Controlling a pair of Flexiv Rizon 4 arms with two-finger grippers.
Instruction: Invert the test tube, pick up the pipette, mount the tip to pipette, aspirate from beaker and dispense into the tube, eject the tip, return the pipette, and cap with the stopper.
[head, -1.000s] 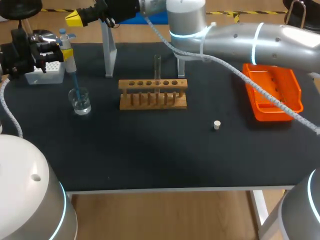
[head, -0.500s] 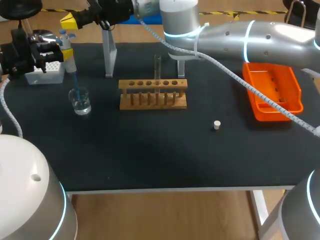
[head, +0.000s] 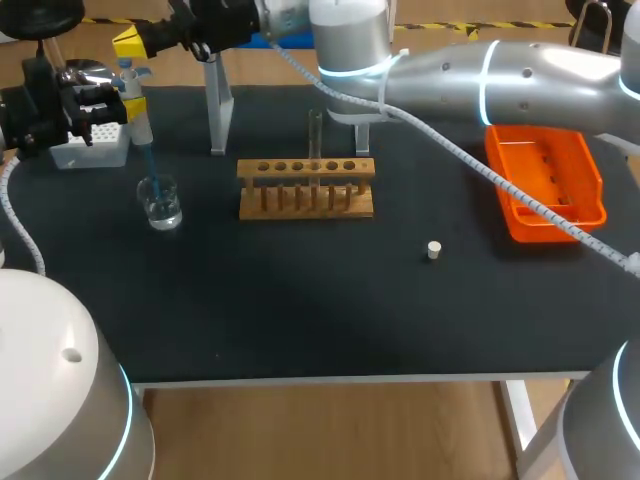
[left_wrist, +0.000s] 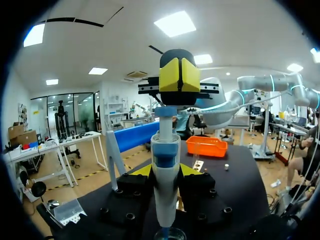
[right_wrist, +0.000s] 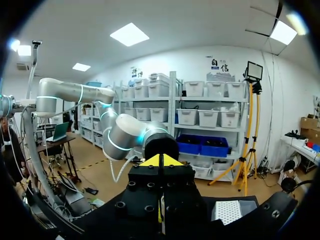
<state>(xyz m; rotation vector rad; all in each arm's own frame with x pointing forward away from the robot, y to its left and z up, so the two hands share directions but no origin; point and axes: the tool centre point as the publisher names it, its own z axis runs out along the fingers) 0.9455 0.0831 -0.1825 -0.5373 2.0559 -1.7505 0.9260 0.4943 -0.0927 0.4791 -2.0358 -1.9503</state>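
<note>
Left end effector (head: 128, 103) grips the pipette (head: 141, 125), whose blue tip (head: 150, 165) dips into the beaker (head: 160, 203) near the desk's (head: 300, 300) far left corner; right end effector (head: 135, 40) hangs closed above the far edge.

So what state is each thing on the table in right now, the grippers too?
pipette: upright, tip mounted, dipped in beaker.
beaker: holds clear liquid.
left gripper: shut on pipette.
right gripper: shut, empty, over the pipette's top.
test tube: standing in rack, uncapped.
stopper: loose on table.
</note>
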